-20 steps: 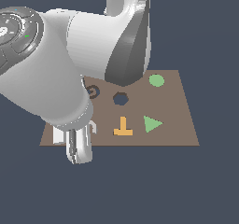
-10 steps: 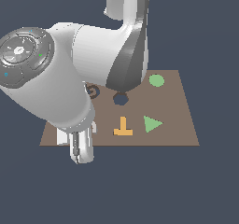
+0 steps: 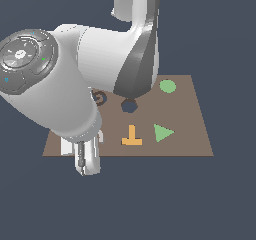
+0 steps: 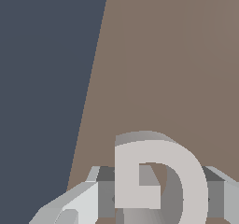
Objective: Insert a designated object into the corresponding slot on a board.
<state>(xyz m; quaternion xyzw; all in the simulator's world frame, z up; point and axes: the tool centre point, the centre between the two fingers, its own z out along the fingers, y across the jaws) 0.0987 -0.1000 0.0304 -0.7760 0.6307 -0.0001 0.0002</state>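
Wrist view, tool (image 4: 154, 204) gripping grey spiral (image 4: 161, 176), arm shifted slightly over board (image 3: 195, 134)

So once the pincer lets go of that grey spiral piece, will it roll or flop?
Probably neither. The grey spiral piece looks flat and thick-walled with crisp edges, so likely stiff. Its flat faces should let it lie still on the board. The open hook could catch an edge.

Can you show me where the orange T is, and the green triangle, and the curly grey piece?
Orange T (image 3: 132, 137): exterior view, on its stem.
Green triangle (image 3: 161, 132): exterior view, on its middle.
Grey spiral piece (image 4: 184, 171): wrist view, on its curved outer arm, between the gripper's grey parts.
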